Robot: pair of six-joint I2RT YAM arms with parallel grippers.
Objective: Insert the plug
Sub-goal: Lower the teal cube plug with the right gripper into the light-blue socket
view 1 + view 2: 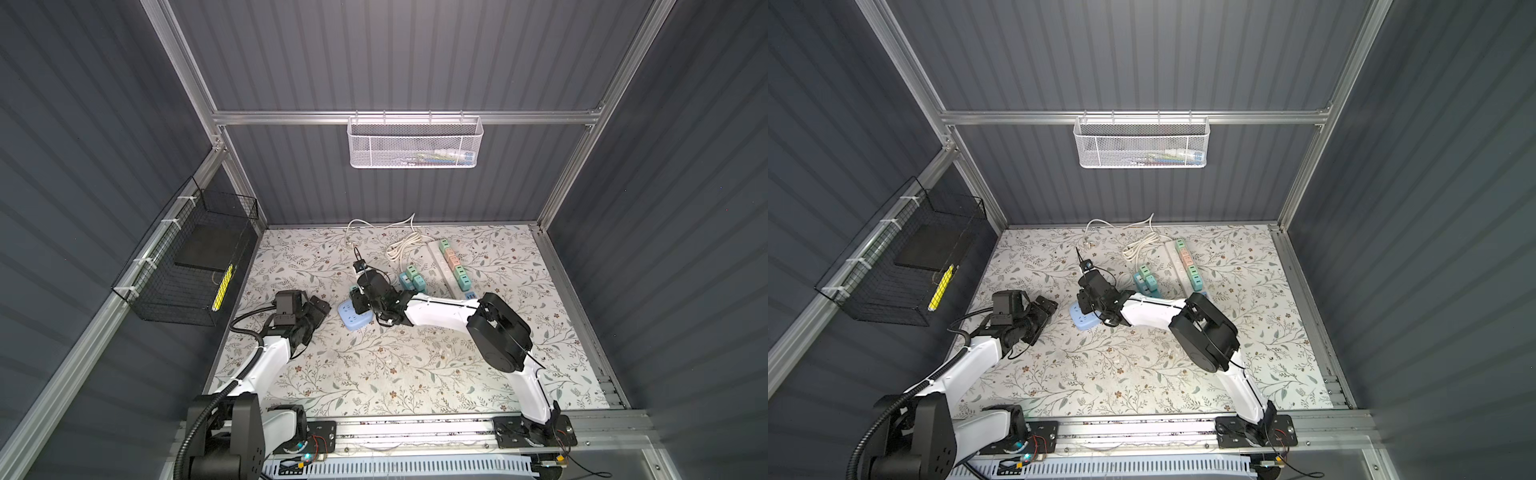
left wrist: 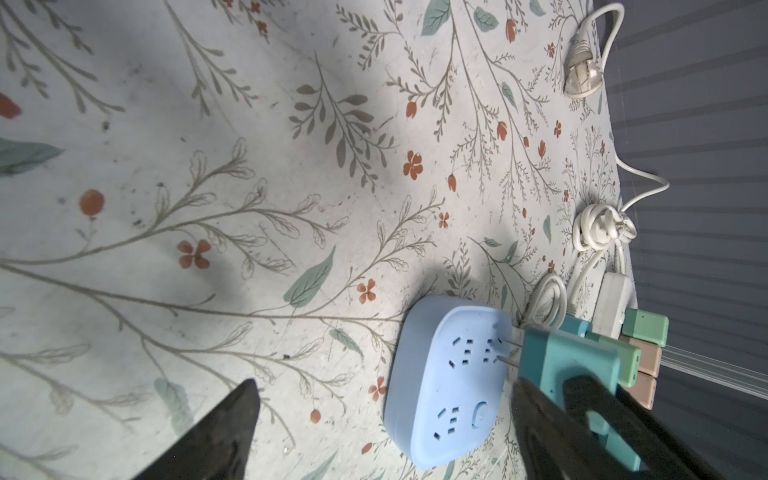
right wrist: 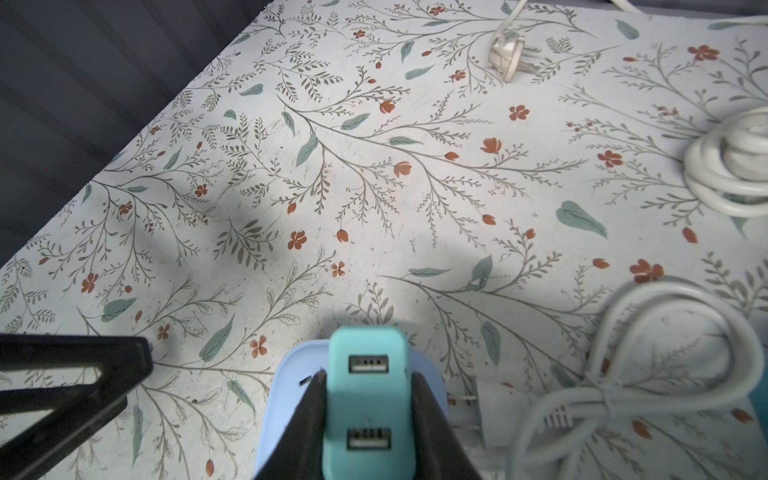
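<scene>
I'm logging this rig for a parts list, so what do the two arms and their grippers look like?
Both arms are glossy white shells with black joints. The left arm carries a ribbed black hose fixed with white ties; the right arm has a thin black cable. The left gripper and right gripper are matte black with flat, tapering jaws.

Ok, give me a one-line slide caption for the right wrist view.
Right gripper holds the teal dual-USB charger over the blue power strip.

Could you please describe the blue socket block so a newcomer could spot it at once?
On the floral table, look near the middle, under the right gripper. The socket block there is pale blue and rounded, unlike the long white power strip beyond it.
</scene>
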